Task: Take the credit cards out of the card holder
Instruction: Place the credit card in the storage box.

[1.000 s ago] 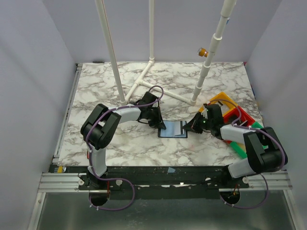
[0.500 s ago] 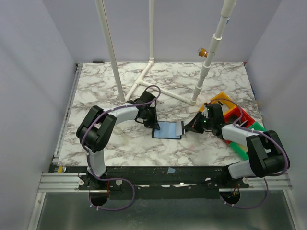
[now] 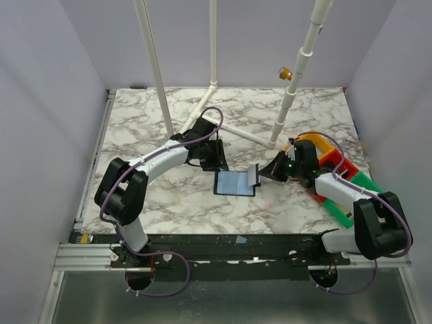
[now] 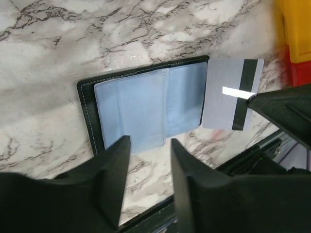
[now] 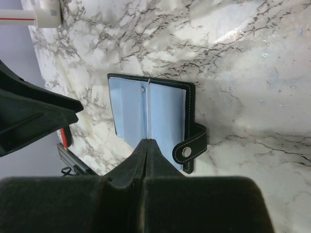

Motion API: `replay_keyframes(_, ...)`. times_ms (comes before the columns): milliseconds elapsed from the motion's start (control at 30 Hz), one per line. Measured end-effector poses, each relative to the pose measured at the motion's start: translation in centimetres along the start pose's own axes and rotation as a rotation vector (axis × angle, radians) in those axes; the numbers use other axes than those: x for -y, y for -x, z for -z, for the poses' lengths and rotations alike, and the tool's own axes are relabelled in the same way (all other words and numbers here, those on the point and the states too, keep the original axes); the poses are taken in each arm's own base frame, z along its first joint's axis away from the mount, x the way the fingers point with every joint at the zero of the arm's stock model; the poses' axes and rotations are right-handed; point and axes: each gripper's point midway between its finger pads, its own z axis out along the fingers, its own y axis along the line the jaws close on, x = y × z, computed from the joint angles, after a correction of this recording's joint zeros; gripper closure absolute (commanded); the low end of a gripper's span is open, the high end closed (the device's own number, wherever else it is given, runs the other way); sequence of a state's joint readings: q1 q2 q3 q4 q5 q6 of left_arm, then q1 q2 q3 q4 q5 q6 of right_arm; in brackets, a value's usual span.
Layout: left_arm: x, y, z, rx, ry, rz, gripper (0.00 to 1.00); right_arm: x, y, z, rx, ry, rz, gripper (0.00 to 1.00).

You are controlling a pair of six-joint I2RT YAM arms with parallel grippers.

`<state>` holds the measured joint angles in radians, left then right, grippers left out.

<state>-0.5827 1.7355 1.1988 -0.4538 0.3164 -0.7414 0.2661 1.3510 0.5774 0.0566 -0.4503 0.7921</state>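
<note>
The card holder lies open on the marble, black rim and bluish inside; it also shows in the left wrist view and the right wrist view, strap tab at its right. My right gripper is shut on a pale grey credit card with a black stripe, held at the holder's right edge. In the right wrist view the card shows edge-on ahead of the shut gripper. My left gripper is open and empty, just behind the holder.
Yellow, red and green bins lie under the right arm. A white pipe frame with upright posts stands on the table's far half. Grey walls close both sides.
The right gripper has drawn a grey card out to the holder's right edge. The left gripper has backed off the holder toward the far side. The holder slid slightly left.
</note>
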Motion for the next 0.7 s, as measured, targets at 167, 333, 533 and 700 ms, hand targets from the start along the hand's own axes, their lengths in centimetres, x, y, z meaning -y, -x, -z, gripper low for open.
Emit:
replay_keyframes(167, 1.0, 0.6, 1.7, 0.042, -0.019, -0.022, 0.07, -0.7, 0.4, 0.4, 0.01, 0.012, 0.007, 0.99)
replay_keyframes(333, 1.5, 0.9, 2.8, 0.065, -0.03, -0.038, 0.01, -0.8, 0.2, 0.9, 0.001, 0.002, 0.001, 0.99)
replay_keyframes(533, 1.8, 0.9, 4.0, 0.082, -0.038, -0.055, 0.01, -1.7, 0.8, 2.0, 0.025, -0.003, 0.006, 0.99)
replay_keyframes(700, 2.1, 1.0, 4.6, 0.095, -0.045, -0.074, 0.01, -2.4, 2.0, 2.9, 0.067, -0.023, 0.011, 0.99)
